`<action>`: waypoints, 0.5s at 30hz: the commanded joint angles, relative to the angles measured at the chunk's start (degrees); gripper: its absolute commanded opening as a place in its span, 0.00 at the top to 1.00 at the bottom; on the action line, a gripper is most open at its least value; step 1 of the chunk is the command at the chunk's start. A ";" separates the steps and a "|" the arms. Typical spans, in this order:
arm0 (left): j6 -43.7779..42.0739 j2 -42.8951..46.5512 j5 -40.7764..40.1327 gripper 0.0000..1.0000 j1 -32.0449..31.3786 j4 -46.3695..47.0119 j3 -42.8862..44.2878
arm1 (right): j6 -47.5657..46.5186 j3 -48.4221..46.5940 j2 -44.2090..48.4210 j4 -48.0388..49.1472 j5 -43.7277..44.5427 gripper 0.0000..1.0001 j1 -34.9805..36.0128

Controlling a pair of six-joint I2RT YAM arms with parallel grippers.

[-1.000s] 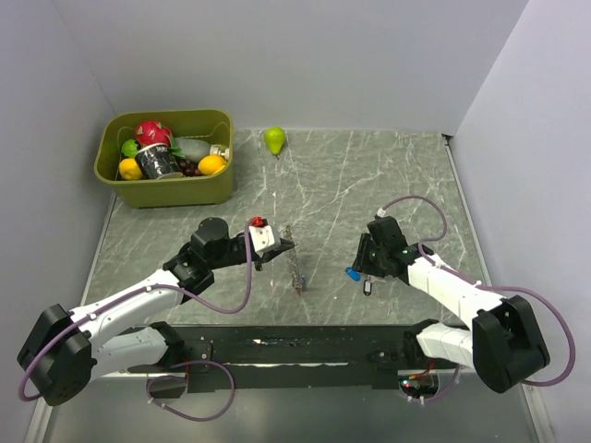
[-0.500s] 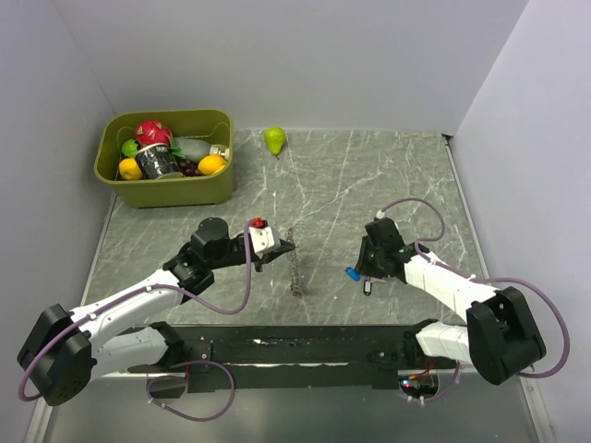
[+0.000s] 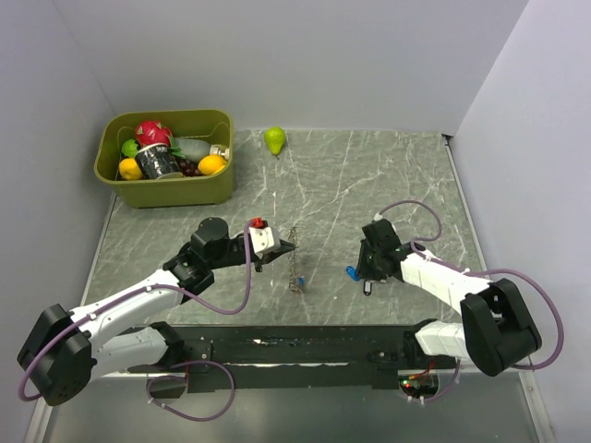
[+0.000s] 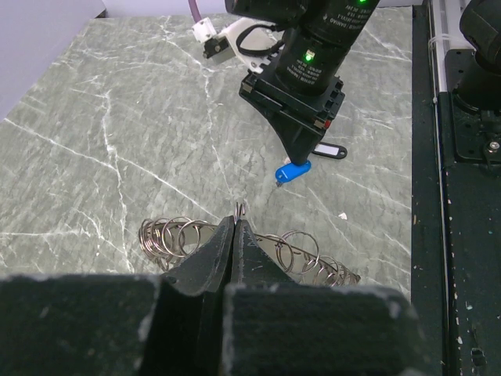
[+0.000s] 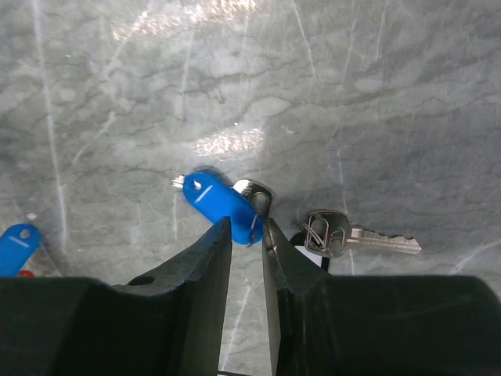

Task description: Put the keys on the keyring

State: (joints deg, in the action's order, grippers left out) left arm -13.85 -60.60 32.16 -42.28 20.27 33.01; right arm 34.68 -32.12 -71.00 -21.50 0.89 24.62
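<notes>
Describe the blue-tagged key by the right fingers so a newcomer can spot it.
On the grey marble table, find the right arm's fingers. The key at their tips wears a bright blue oblong tag; the silver key beside it has a dark tag.

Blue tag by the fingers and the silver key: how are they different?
The blue tag is blue and smooth-edged; the silver key is shiny metal with teeth. The blue tag lies slanted right at the tips of the right fingers; the silver key lies almost level, off to one side of them. Both rest on the marble table.
</notes>
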 commanded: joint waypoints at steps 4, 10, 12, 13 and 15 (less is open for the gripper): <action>-0.04 1.01 2.55 0.99 0.18 5.83 -0.50 | 0.66 -0.75 -1.42 -0.83 2.01 0.73 0.95; -0.39 0.92 2.38 0.99 0.18 5.30 -0.41 | 0.83 -0.58 -1.42 -0.48 2.72 0.94 1.48; -0.48 1.18 2.20 0.99 0.18 5.04 -0.50 | 0.57 -0.75 -0.81 -0.74 2.98 1.00 1.74; -0.39 1.27 2.12 0.99 0.18 5.04 -0.58 | 0.22 -0.93 -0.54 -0.83 3.07 1.00 1.92; -0.48 1.45 1.85 0.99 0.27 5.13 -0.67 | -0.22 -1.45 0.42 -1.26 3.68 1.00 2.44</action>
State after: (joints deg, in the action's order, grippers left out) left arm -13.82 -60.58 33.06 -42.28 20.84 32.10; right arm 35.05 -32.12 -72.16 -21.85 2.22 25.91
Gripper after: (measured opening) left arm 0.027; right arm 0.009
